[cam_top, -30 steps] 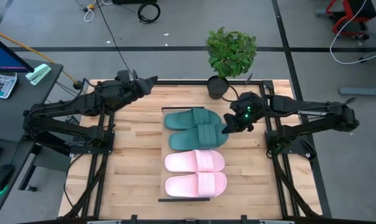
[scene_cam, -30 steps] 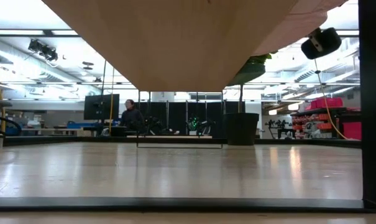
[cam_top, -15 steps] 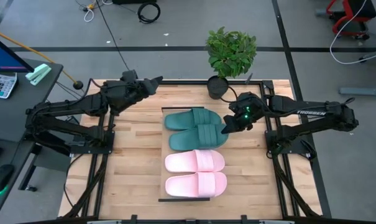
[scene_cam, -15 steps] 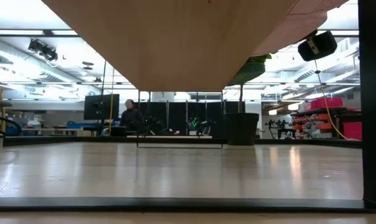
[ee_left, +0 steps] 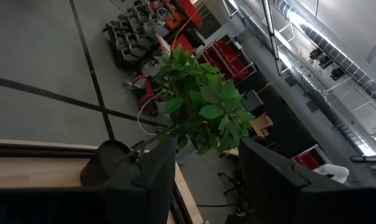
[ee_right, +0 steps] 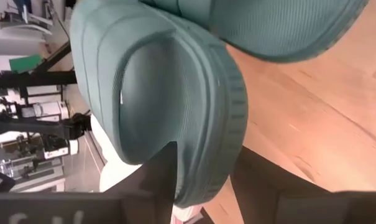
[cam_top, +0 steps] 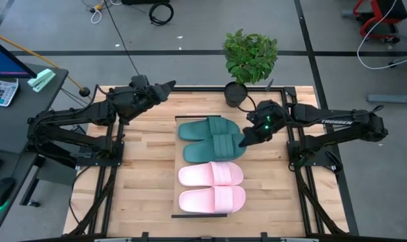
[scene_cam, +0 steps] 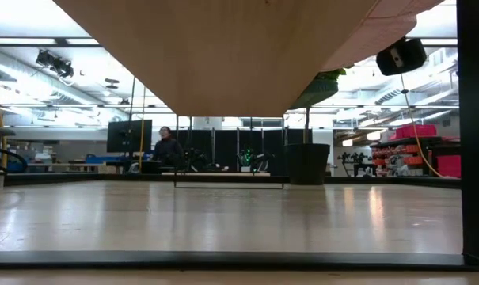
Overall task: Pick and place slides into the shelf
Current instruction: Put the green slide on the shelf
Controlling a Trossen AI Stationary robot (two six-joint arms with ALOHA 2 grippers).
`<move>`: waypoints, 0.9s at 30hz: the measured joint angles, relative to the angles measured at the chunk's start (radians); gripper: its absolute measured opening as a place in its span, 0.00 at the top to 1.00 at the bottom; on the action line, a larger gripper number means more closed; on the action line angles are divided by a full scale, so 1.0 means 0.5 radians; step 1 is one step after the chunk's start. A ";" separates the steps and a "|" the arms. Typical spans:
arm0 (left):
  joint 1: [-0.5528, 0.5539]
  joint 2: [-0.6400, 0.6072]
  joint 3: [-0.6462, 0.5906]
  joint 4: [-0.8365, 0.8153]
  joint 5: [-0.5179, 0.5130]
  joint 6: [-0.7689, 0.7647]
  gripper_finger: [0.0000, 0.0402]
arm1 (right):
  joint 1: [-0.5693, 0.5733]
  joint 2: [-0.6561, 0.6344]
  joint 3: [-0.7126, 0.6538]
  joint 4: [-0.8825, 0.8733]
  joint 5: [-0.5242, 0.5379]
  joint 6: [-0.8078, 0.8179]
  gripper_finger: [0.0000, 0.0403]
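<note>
From above, four slides lie in a column on the shelf (cam_top: 175, 176) at the counter's (cam_top: 142, 181) centre: two teal slides (cam_top: 212, 138) toward the plant (cam_top: 250, 57), two pink slides (cam_top: 212, 187) nearer the front. The right claw (cam_top: 247, 139) sits at the second teal slide's end. The left claw (cam_top: 168, 87) hovers near the counter's far edge, fingers spread. The right wrist view shows its fingers (ee_right: 156, 174) opening at the teal slide's (ee_right: 169, 106) rim.

My table (cam_top: 142, 168) is pale plank wood, satin; teal slides (cam_top: 213, 138) matt ribbed foam; pink slides (cam_top: 212, 186) smooth, soft-looking.
</note>
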 joint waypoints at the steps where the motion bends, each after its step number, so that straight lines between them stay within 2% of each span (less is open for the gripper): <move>1: 0.000 0.000 0.000 0.000 0.000 0.000 0.55 | 0.002 0.000 0.000 -0.012 -0.003 -0.002 0.63; 8: 0.000 0.000 0.000 -0.001 0.001 0.000 0.56 | -0.004 -0.063 0.000 -0.074 -0.024 -0.033 0.56; 16: 0.000 0.000 0.000 -0.002 0.032 -0.001 0.55 | -0.083 -0.254 0.001 -0.415 0.114 -0.159 0.54; 20: -0.001 0.000 0.000 -0.002 0.037 -0.001 0.56 | -0.110 -0.334 0.001 -0.342 0.185 -0.193 0.54; 27: -0.001 0.000 0.000 -0.002 0.038 -0.002 0.55 | -0.091 -0.309 0.002 -0.027 0.167 -0.379 0.55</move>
